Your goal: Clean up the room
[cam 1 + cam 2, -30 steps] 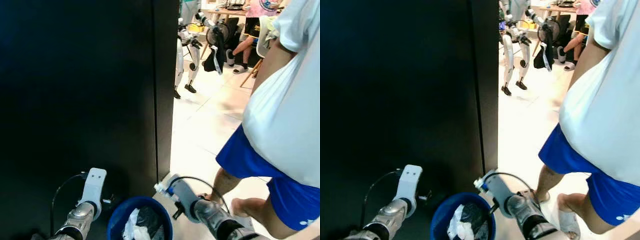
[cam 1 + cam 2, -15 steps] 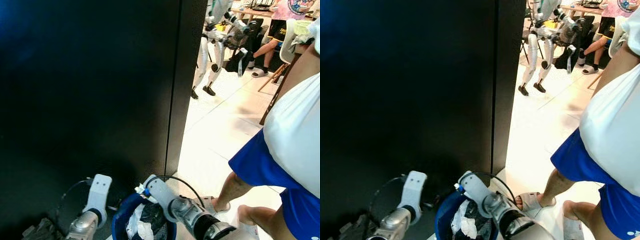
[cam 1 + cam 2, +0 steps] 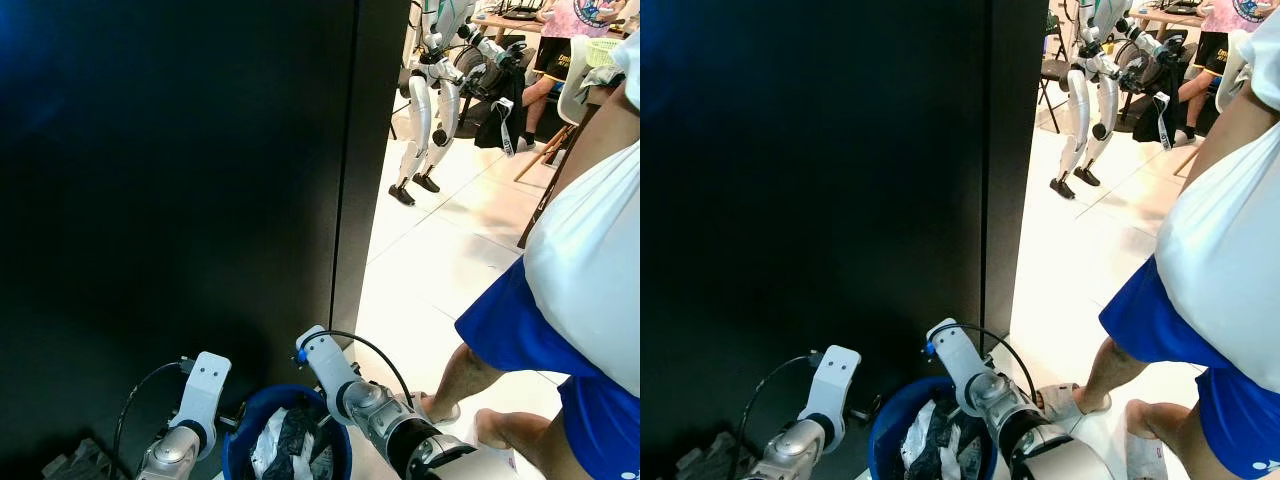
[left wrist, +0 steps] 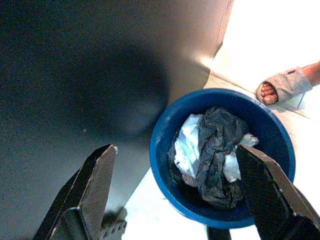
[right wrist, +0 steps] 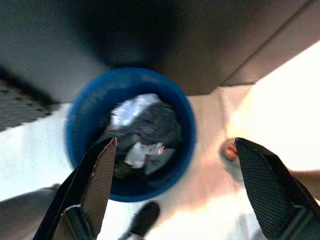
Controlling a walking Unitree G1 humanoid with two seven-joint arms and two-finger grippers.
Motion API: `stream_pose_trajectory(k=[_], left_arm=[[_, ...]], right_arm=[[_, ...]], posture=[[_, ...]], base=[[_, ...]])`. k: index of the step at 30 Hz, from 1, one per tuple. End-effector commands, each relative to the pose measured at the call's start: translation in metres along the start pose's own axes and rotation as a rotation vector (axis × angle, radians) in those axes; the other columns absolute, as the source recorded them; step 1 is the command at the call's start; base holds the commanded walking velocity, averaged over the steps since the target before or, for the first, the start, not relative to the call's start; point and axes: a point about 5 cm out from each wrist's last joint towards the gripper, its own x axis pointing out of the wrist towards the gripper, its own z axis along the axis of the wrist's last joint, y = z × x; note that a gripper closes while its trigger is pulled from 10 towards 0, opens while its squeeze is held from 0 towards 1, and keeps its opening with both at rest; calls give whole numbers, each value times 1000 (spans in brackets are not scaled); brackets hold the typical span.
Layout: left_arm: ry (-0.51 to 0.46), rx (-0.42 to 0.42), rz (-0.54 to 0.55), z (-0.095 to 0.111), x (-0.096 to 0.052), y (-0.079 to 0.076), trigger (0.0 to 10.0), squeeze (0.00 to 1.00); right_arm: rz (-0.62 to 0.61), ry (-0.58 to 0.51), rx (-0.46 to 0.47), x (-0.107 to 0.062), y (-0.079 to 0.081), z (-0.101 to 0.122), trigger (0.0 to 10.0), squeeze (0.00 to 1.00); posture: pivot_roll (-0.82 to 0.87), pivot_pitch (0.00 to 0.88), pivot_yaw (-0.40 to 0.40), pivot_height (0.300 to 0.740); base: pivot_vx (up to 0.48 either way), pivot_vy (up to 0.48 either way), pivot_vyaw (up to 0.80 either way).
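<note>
- Left gripper (image 4: 175, 190) hangs over the blue bin (image 4: 165, 125), jaws spread wide, holding nothing; bin sits just below and ahead of the jaws.
- Right gripper (image 5: 175, 190) also above the bin, jaws wide, nothing between them; bin rim under the gap, slightly toward the left jaw.
- Both arms flank the bin in the head views; left arm (image 3: 195, 400) on its left, right arm (image 3: 350, 390) reaching over its right rim, probably positioned for dropping rubbish in or for checking the fill.
- Crumpled trash (image 4: 212, 150) in the bin: dark plastic bag plus white paper (image 4: 186, 142), lying well below the rim, directly under both jaws. Looks like the collecting point for the cleanup.
- Bin stands on pale floor (image 3: 440, 250) tight against the black panel (image 3: 170, 170), just beyond the jaws; tucked at the panel's corner, out of the walkway.
- Person's sandalled foot (image 4: 282, 85) beside the bin on the right gripper's side; blue shorts (image 3: 510, 320) and white shirt (image 3: 590, 240) close by, so collision risk on a swing outward.
- Far past the jaws: another humanoid robot (image 3: 430, 90), standing, and a seated person (image 3: 560, 40) at a worktop.
</note>
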Motion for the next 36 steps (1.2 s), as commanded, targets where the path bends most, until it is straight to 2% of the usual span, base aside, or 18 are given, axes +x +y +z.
stream_pose_trajectory(k=[1, 2, 3, 4, 6, 7, 8, 9, 11, 13, 14, 15, 17, 18, 19, 21, 24, 36], left_arm=[[33, -7, 5, -6, -2, 2, 10000, 0], [69, -8, 5, -12, -3, 0, 10000, 0], [69, -8, 5, -12, -3, 0, 10000, 0], [115, 0, 1, -20, -5, -2, 10000, 0], [115, 0, 1, -20, -5, -2, 10000, 0], [188, 33, -2, -33, -10, -4, 10000, 0], [261, 38, 4, -47, -16, -5, 10000, 0], [261, 38, 4, -47, -16, -5, 10000, 0], [362, 30, 18, -65, -26, -6, 10000, 0], [362, 30, 18, -65, -26, -6, 10000, 0], [402, 29, 25, -73, -30, -6, 10000, 0], [402, 29, 25, -73, -30, -6, 10000, 0], [469, 11, 34, -86, -39, -7, 10000, 0], [469, 11, 34, -86, -39, -7, 10000, 0], [497, 8, 34, -92, -43, -7, 10000, 0], [497, 8, 34, -92, -43, -7, 10000, 0], [542, 13, 29, -103, -51, -8, 10000, 0], [592, 24, 24, -113, -60, -9, 10000, 0]], right_arm=[[-15, 5, 17, -1, -2, -3, 10000, 882], [-84, 56, 31, -6, -21, -22, 10000, 0], [-84, 56, 31, -6, -21, -22, 10000, 0], [-152, 126, 45, -14, -39, -46, 10000, 0], [-152, 126, 45, -14, -39, -46, 10000, 0], [-206, 211, 88, -25, -53, -78, 10000, 0], [-237, 293, 134, -37, -59, -110, 10000, 0], [-237, 293, 134, -37, -59, -110, 10000, 0], [-256, 399, 234, -55, -55, -154, 10000, 0], [-256, 399, 234, -55, -55, -154, 10000, 0], [-262, 445, 283, -63, -49, -173, 10000, 0], [-262, 445, 283, -63, -49, -173, 10000, 0], [-279, 507, 417, -76, -34, -202, 10000, 0], [-279, 507, 417, -76, -34, -202, 10000, 0], [-287, 523, 476, -81, -28, -211, 10000, 0], [-287, 523, 476, -81, -28, -211, 10000, 0], [-308, 542, 536, -87, -19, -223, 10000, 0], [-338, 560, 521, -92, -22, -229, 10000, 0]], posture=[[100, 78, -8, 729], [66, 73, 7, 729], [66, 73, 7, 729], [56, 71, 12, 729], [56, 71, 12, 729], [46, 63, 15, 729], [21, 58, 25, 729], [21, 58, 25, 729], [17, 54, 26, 729], [17, 54, 26, 729], [15, 51, 28, 729], [15, 51, 28, 729], [5, 48, 35, 729], [5, 48, 35, 729], [1, 46, 41, 729], [1, 46, 41, 729], [-5, 44, 44, 729], [-18, 37, 36, 729]], base=[[0, 0, 0], [0, 0, 0], [0, 0, 0], [-322, 0, 0], [-322, 0, 0], [-345, 0, 0], [-386, 0, 0], [-386, 0, 0], [-394, 0, 0], [-401, 0, 0], [-401, 0, 0], [-401, 0, 0], [-399, 0, 0], [-401, 0, 0], [-401, 0, 0], [-401, 0, 0], [-402, 0, 0], [-412, 0, 0]])
